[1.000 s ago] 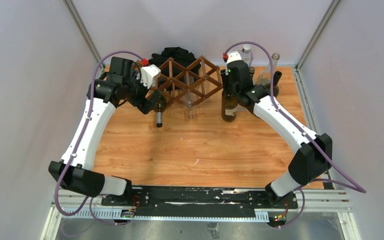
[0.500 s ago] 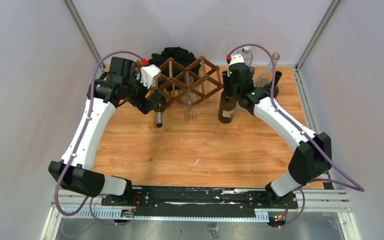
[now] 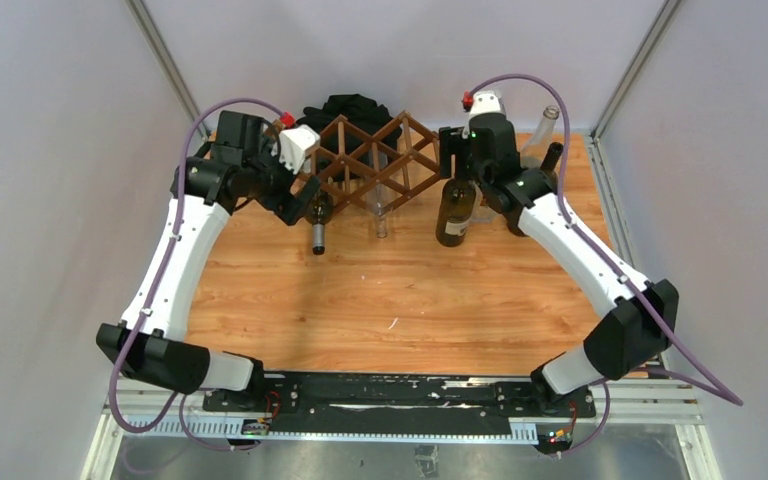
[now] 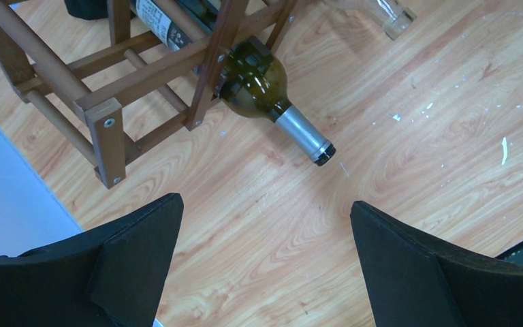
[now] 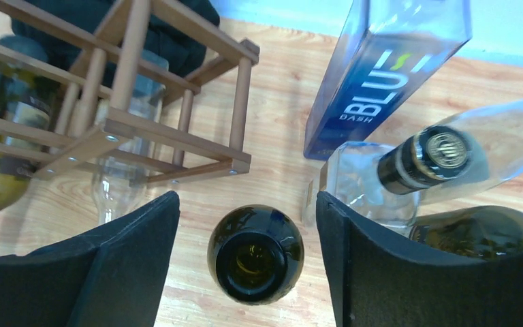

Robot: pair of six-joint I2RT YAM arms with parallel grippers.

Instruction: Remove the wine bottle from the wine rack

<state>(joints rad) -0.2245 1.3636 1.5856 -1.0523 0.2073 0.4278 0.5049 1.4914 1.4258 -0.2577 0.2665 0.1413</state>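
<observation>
The dark brown wine rack (image 3: 375, 160) stands at the back of the table. A dark wine bottle (image 3: 455, 212) stands upright on the wood just right of it. From above its open mouth (image 5: 256, 253) shows between my right gripper's (image 5: 247, 201) spread fingers, which do not touch it. A green wine bottle (image 4: 255, 82) lies in the rack's left end (image 4: 109, 88), its silver-capped neck poking out over the table. My left gripper (image 4: 265, 202) hangs wide open in front of that neck, holding nothing. A clear bottle (image 3: 381, 212) also lies in the rack.
A black cloth heap (image 3: 355, 108) lies behind the rack. Several bottles crowd the back right corner: a blue square one (image 5: 388, 68), a capped one (image 5: 429, 160) and a clear one (image 3: 545, 135). Grey walls close in both sides.
My right gripper has opened off the dark bottle's neck and drawn up. The bottle now stands alone. The left arm barely moved.
</observation>
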